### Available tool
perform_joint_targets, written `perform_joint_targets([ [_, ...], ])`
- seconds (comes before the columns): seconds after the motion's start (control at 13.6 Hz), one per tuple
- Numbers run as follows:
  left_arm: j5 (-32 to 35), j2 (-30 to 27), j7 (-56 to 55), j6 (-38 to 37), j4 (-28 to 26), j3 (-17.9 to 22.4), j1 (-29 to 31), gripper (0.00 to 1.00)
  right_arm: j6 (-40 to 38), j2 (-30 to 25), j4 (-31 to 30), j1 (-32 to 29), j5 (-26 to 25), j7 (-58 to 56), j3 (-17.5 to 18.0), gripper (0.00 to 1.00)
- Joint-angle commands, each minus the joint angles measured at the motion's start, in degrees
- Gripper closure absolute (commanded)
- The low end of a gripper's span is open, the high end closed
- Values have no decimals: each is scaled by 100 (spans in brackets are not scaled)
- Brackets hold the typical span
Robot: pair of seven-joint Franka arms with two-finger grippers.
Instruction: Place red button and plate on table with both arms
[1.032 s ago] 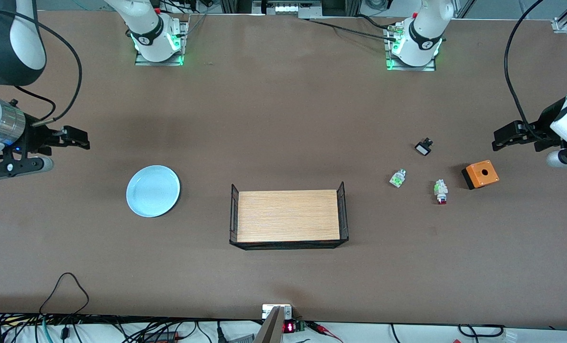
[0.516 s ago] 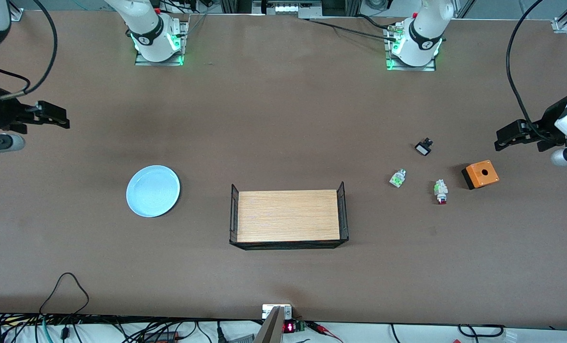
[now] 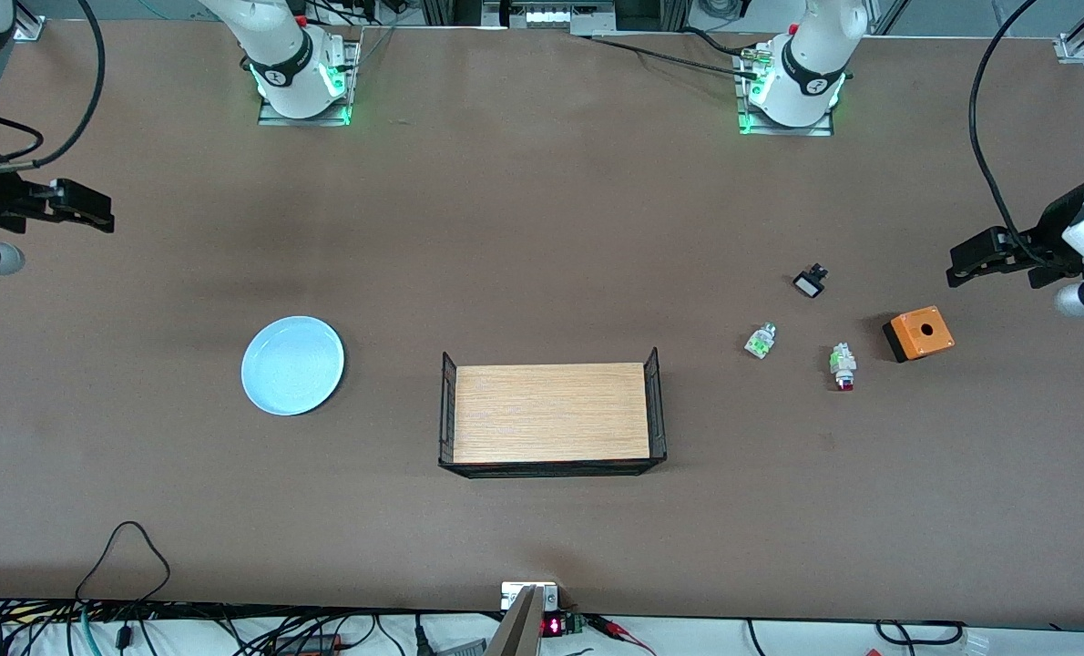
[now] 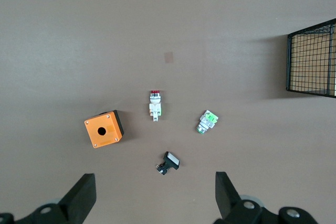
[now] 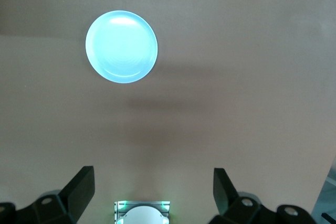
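The red button [image 3: 842,367] lies on the brown table [image 3: 542,228] toward the left arm's end, beside the green-capped part; it also shows in the left wrist view [image 4: 155,104]. The light blue plate [image 3: 292,364] lies flat on the table toward the right arm's end, and shows in the right wrist view [image 5: 121,46]. My left gripper [image 3: 961,261] is open and empty, high over the table's edge near the orange box. My right gripper [image 3: 96,212] is open and empty, high over the table edge at the right arm's end, away from the plate.
A wood-board tray with black wire ends [image 3: 551,415] stands mid-table. A green-capped part [image 3: 760,342], a black-and-white part [image 3: 810,281] and an orange box [image 3: 918,333] lie near the red button. Cables hang along the table's near edge.
My right gripper has risen and drawn away from the plate toward the table's edge. My left gripper has shifted only slightly. The plate and button parts have not moved.
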Motion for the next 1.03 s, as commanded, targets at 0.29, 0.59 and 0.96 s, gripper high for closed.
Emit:
perform_joint_targets([
  [0.29,-143,-138,35,-138,-7,25,3,0,84,-1234,-1380,64,9,118,203,0],
  [0.59,-143,-138,26,-174,-7,-10,3,0,602,-1700,-1952,37,18,127,212,0],
  [0.96,-143,-138,26,-174,-7,-10,3,0,911,-1534,-1654,-33,507,871,125,0],
])
